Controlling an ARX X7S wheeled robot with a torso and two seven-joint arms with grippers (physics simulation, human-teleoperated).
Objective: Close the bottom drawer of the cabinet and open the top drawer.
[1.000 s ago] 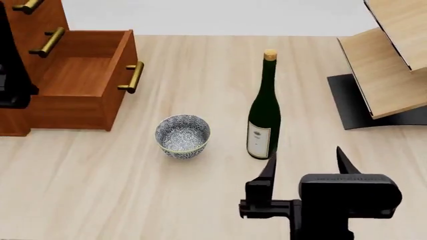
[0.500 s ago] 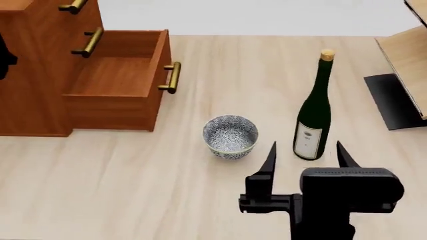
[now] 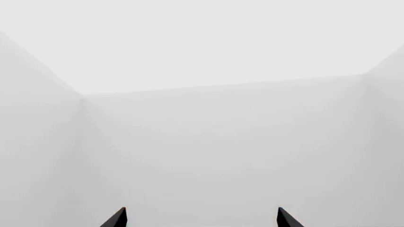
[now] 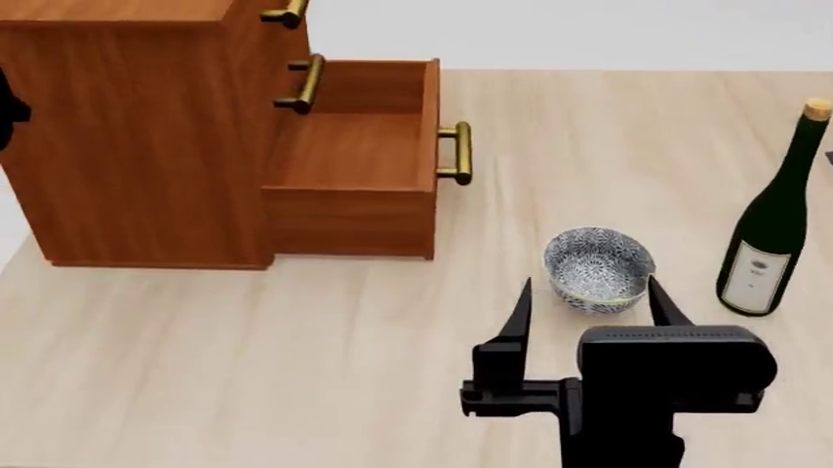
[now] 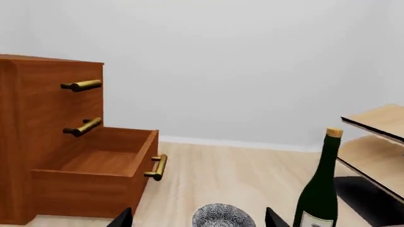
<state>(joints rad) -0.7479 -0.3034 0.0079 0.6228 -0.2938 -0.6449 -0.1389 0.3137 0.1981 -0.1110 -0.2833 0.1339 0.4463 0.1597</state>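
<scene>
The reddish-brown cabinet (image 4: 131, 136) stands at the left of the table. Its bottom drawer (image 4: 358, 166) is pulled out, with an empty tray and a brass handle (image 4: 456, 153) on its front. The top drawer is shut; only its handle (image 4: 287, 14) shows at the head view's upper edge. It is clearer in the right wrist view (image 5: 82, 85), above the open bottom drawer (image 5: 101, 165). My right gripper (image 4: 586, 297) is open and empty, low over the table, well in front of the drawer. My left gripper (image 3: 200, 218) is open and empty, facing a blank pale wall.
A patterned bowl (image 4: 598, 268) sits just beyond my right gripper. A green wine bottle (image 4: 774, 219) stands at the right. The middle drawer's handle (image 4: 302, 83) is shut in. A pale wooden rack (image 5: 372, 142) on a black base shows in the right wrist view.
The head view has swung left: cabinet, bowl and bottle have shifted right in it, and the rack has left it. The right gripper stays open, now close to the bowl.
</scene>
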